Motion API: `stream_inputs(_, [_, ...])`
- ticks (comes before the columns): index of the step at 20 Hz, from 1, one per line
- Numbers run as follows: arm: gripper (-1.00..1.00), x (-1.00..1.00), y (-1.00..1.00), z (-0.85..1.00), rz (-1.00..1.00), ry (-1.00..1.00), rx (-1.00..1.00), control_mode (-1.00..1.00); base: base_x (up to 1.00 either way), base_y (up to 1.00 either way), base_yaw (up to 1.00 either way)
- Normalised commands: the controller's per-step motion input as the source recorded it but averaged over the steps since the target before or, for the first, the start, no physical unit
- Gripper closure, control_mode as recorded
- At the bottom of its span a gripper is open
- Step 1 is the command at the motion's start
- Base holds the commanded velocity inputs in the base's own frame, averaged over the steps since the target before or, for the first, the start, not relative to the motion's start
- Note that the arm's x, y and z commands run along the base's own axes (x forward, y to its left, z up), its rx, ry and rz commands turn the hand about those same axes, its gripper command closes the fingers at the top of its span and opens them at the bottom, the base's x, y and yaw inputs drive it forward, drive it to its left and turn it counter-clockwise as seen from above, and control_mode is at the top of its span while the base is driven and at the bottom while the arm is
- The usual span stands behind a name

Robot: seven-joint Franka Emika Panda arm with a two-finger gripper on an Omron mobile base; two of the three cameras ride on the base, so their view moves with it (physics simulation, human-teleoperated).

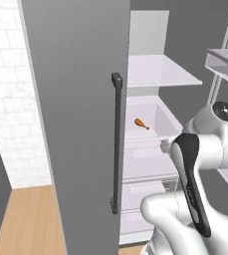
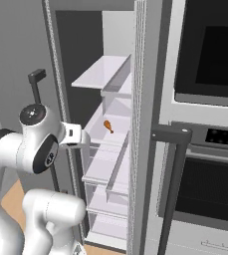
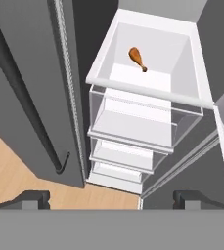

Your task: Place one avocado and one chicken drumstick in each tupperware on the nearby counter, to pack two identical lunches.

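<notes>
The end effector (image 3: pixel 108 197) hung wide open, empty; reaching in, it could nudge the chicken drumstick (image 3: pixel 137 58) deeper along the fridge shelf (image 3: pixel 143 88).

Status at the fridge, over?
Pincer open, empty. Drumstick lying on fridge shelf, untouched. Door open, path clear.

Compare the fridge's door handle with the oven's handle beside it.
The fridge door handle is a thin dark bar running vertically; the oven handle has its thick bar horizontal at the top. The fridge handle sits on an open door, the oven handle on a closed one. Only the fridge handle is dark.
</notes>
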Motion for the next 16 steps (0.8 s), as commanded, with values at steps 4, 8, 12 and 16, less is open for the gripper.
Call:
stream_inputs(4, [-1.0,0.54,-0.23,-0.26,0.0,-0.01,0.0,-1.0,0.0,0.0,0.0])
stream_inputs(8, [-1.0,0.58,-0.22,-0.26,0.0,0.0,0.0,-1.0,0.0,0.0,0.0])
stream_inputs(12, [-1.0,0.59,-0.04,-0.18,0.0,0.0,0.0,-1.0,0.0,0.0,0.0])
stream_inputs(16, [-1.0,0.5,-0.02,-0.18,0.0,0.0,0.0,-1.0,0.0,0.0,0.0])
